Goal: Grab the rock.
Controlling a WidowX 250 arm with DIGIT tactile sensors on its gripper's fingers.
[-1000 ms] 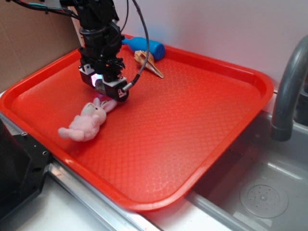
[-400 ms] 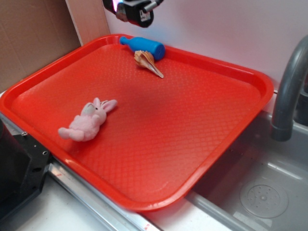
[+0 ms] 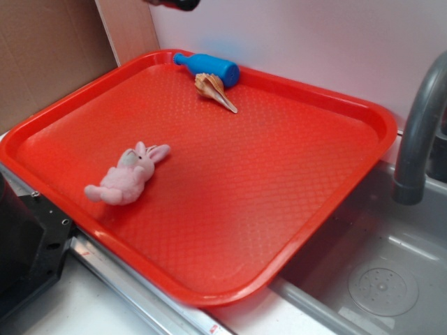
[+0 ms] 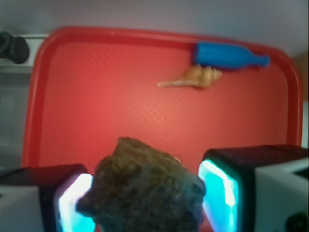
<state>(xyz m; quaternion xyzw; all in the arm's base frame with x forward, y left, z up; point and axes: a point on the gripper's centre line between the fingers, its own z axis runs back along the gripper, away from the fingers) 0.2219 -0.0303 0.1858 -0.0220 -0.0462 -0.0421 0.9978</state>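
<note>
Kitchen-style setup: grey sink basin (image 3: 377, 272), faucet (image 3: 419, 132), red tray (image 3: 363, 115) alongside.

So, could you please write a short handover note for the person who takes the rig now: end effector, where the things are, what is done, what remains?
End effector: shut on the rock, held between both fingers, high above the red tray; in the exterior view only its tip shows at the top edge.
On the tray: pink plush bunny near the front left, seashell and blue bottle at the far edge, close together.
Done: the rock is grabbed and off the tray.
Left: nothing for the grab itself; just keep the grip secure.
</note>
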